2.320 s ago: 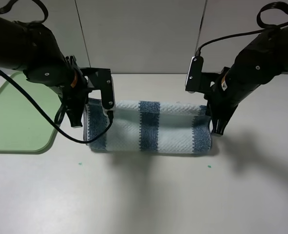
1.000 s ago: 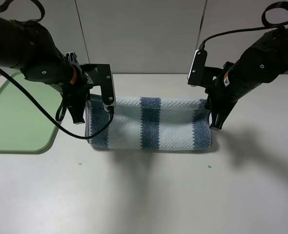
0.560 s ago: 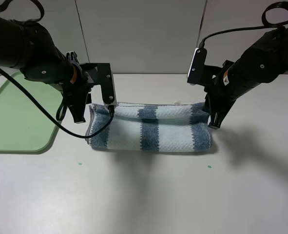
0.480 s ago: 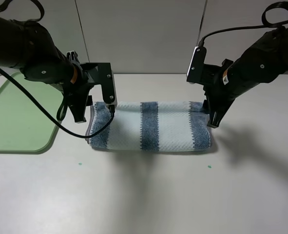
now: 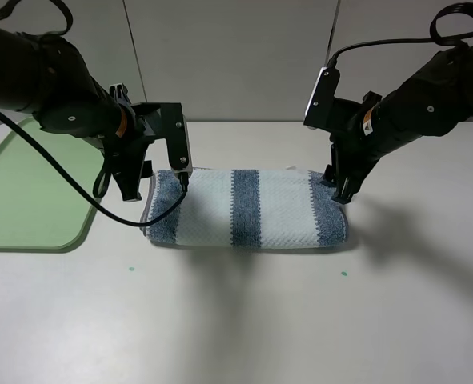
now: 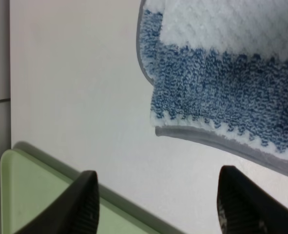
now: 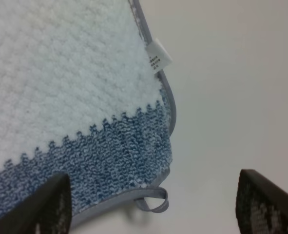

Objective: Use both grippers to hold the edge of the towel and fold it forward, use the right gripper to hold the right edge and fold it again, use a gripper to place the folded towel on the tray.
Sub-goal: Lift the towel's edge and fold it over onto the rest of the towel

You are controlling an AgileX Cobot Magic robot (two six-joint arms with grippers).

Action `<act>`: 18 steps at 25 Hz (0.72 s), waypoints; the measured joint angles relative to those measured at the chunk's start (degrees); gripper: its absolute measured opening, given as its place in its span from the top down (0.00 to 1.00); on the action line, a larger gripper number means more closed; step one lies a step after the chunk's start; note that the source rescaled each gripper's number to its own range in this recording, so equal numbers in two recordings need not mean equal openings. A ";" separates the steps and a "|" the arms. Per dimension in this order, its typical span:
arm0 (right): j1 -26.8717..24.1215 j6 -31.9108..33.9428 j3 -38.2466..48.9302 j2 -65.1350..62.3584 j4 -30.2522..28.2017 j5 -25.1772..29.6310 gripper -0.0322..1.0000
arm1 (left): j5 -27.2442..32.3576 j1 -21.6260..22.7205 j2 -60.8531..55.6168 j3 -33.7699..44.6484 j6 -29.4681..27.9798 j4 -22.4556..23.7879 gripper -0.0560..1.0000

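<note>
- Exterior high view: the soft terry-cloth towel [image 5: 248,210], striped in broad dusty blue and pale white-blue, lies folded into a long band on the flat white worktop [image 5: 236,320]. Its length runs left to right between the two arms.
- The left hand [image 5: 156,182], black-fingered on a bulky black arm with an orange wrist ring, hangs at the towel's left end. Its fingers are spread and grip nothing.
- The right hand [image 5: 336,186], on the matching black arm, hangs at the towel's far right corner. This view does not show how its fingers stand.
- The flat pale-green plastic tray [image 5: 74,232] with rounded corners sits on the worktop at the left, apart from the towel.
- Left wrist view: the left hand [image 6: 161,207] is released, and its two black fingertips [image 6: 87,200] stand wide apart with only bare worktop [image 6: 75,87] between them.
- A corner of the towel [image 6: 221,87], edged with a thin grey hem, lies flat and clear of both fingertips. An edge of the tray [image 6: 31,195] shows beside one fingertip.
- Right wrist view: the right hand [image 7: 156,219] is also released, and its fingertips [image 7: 51,202] are far apart and hold nothing.
- The towel [image 7: 75,97] corner rests on the worktop [image 7: 231,97]. A small white label [image 7: 158,54] is sewn at its hem. A thin grey loop [image 7: 151,202] sticks out from the corner, between the fingertips.
</note>
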 joint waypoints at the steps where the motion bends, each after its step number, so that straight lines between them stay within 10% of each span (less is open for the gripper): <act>1: 0.00 0.15 0.00 0.00 0.00 0.00 0.23 | -0.01 0.00 0.00 0.00 0.00 0.00 0.45; 9: 0.00 2.50 0.00 0.00 0.00 0.00 0.07 | -0.23 0.00 0.00 0.00 0.00 -0.06 0.41; 18: 0.00 3.09 0.00 0.00 0.00 0.69 0.00 | -3.78 0.00 -0.05 0.00 -1.74 -0.20 0.09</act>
